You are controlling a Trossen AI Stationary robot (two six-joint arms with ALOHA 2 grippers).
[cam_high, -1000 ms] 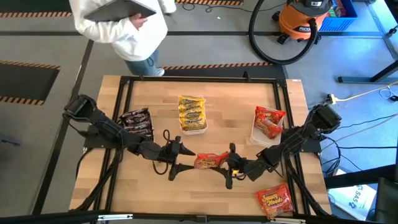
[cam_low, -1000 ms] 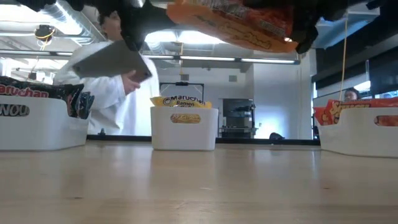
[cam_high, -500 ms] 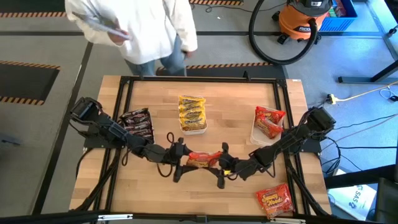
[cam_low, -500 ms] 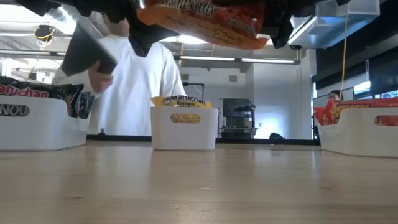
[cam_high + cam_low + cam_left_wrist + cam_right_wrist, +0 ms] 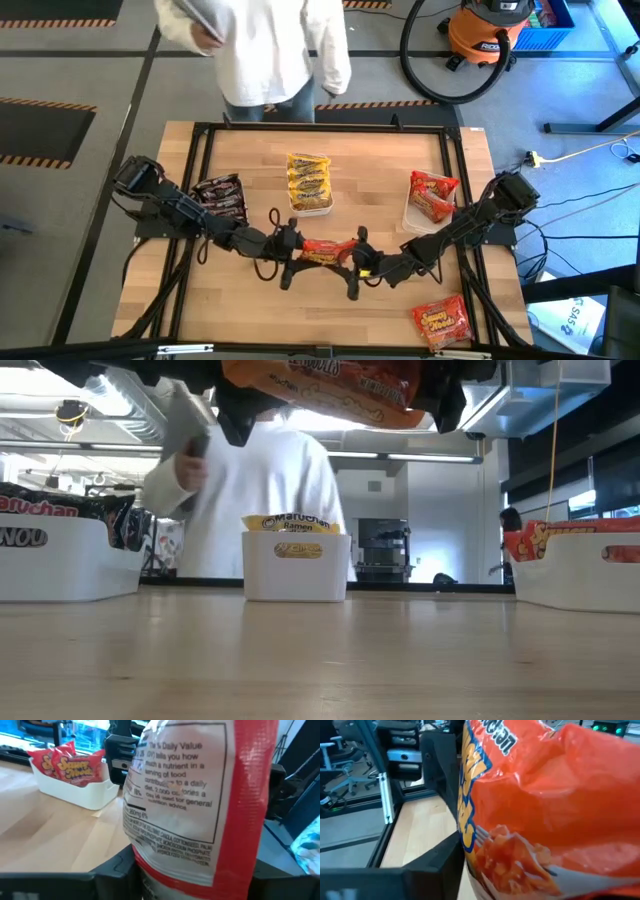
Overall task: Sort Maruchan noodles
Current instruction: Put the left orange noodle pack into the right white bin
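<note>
Tools meet mid-table: left tool [image 5: 291, 250] and right tool [image 5: 355, 268] each clamp one end of a red-orange packet [image 5: 322, 252], held in the air above the table [image 5: 330, 310]. Dark packets [image 5: 221, 196], yellow packets [image 5: 308, 180] and red packets [image 5: 432, 194] already fill three trays; one loose packet [image 5: 441, 322] remains near the right arm, so sorting appears mostly done

Wooden table [image 5: 230, 300] with a black frame around its edge. Three white trays sit directly on it — left tray [image 5: 60, 565] with dark packets [image 5: 221, 198], middle tray [image 5: 296, 565] at the far centre with yellow packets [image 5: 308, 180], right tray [image 5: 580, 575] with red-orange packets [image 5: 433, 195]. One loose red-orange packet [image 5: 441, 322] lies flat on the wood near the front right corner — well apart from the trays.
</note>
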